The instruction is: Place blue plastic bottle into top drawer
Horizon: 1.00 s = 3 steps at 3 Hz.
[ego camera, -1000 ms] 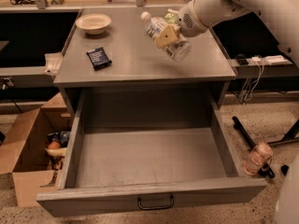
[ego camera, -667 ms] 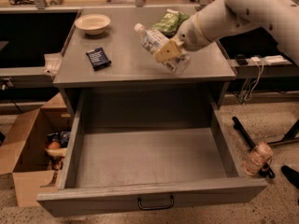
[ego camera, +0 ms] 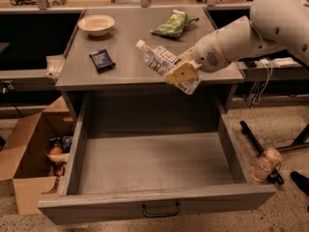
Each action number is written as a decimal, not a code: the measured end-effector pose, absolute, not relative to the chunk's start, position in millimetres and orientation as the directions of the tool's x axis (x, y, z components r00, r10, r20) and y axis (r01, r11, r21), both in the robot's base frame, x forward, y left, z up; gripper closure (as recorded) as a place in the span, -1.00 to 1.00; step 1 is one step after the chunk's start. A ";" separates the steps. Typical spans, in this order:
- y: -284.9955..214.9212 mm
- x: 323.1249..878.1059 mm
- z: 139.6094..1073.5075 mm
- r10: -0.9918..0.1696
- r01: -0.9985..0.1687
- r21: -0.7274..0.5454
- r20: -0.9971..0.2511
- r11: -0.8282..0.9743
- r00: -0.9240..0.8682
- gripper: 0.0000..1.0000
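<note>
The blue plastic bottle [ego camera: 161, 62] is clear and pale with a white cap and a whitish printed label. It is tilted, cap to the upper left, and held in the air over the cabinet top's front edge. My gripper [ego camera: 182, 74] is shut on the bottle's lower half, its tan fingers [ego camera: 181, 72] across it. The white arm reaches in from the upper right. The top drawer [ego camera: 154, 203] is pulled wide open below, grey and deep, with a small dark handle [ego camera: 160, 210] on its front. Its inside holds nothing.
On the cabinet top [ego camera: 125, 42] lie a cream bowl [ego camera: 96, 24], a dark packet [ego camera: 102, 60] and a green crinkled bag [ego camera: 174, 23]. A cardboard box [ego camera: 29, 158] with items stands on the floor at left. A pinkish clear bottle [ego camera: 265, 164] lies on the floor at right.
My gripper has carried the bottle from over the right back of the cabinet top forward and left, down to the front edge above the open drawer. The green bag has come into sight.
</note>
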State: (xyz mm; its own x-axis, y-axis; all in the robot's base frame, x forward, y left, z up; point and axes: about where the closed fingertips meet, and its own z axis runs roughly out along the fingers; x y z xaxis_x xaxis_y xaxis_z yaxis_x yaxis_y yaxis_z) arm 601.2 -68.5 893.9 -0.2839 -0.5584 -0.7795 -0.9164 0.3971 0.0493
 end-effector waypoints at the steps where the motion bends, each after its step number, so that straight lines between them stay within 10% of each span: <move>1: -66.2 602.3 893.5 -0.561 -0.917 0.049 -0.778 0.395 -0.283 1.00; 3: -59.7 591.2 788.9 -0.705 -0.933 0.031 -0.645 0.360 -0.293 1.00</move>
State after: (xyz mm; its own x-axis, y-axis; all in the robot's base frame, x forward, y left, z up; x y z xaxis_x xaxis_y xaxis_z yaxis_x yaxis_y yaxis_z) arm 591.2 -59.7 788.9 -0.2933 -0.7055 -0.6452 -0.9326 0.3597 0.0306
